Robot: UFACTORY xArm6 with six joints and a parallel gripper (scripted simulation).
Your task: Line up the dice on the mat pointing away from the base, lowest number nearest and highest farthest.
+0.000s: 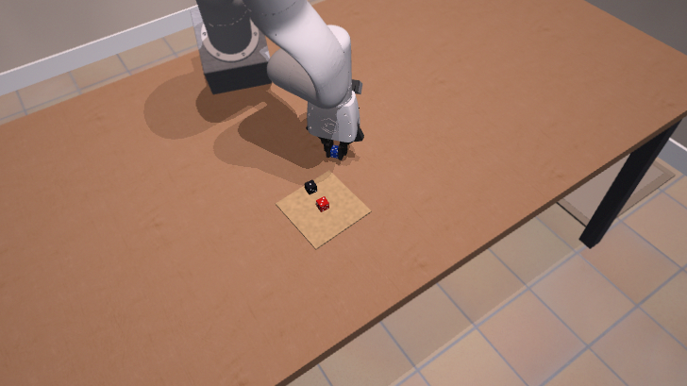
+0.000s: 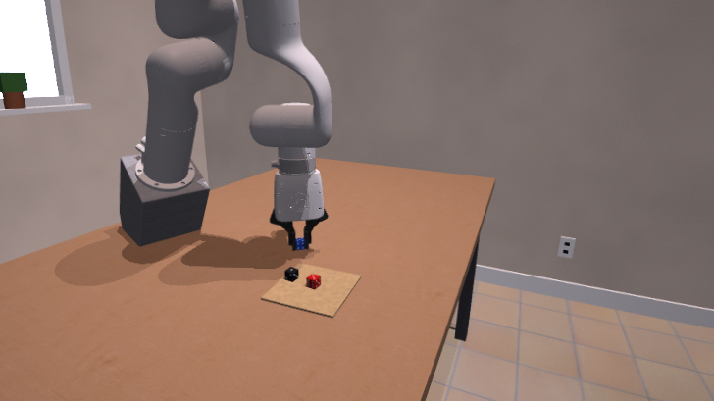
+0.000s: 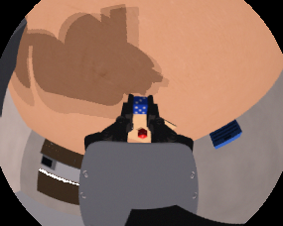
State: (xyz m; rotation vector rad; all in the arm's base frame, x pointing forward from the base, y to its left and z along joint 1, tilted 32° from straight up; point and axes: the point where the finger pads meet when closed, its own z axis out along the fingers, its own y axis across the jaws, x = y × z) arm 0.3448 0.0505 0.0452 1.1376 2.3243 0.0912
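Off the mat, at its 12 o'clock, my gripper clasps the blue die. Small, stiff, probably slippery; I pinch opposite flat faces.

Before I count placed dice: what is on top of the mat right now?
The red die sits well inside the mat. The black die sits at its far-left edge; whether it is fully on cannot be told. The blue die is off it, in the gripper.

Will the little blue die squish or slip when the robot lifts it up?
Probably not squish: the blue die keeps its crisp cube shape between the gripper's fingers. Its flat sides likely help grip. It looks tiny, so probably light, and should rest flat rather than roll.
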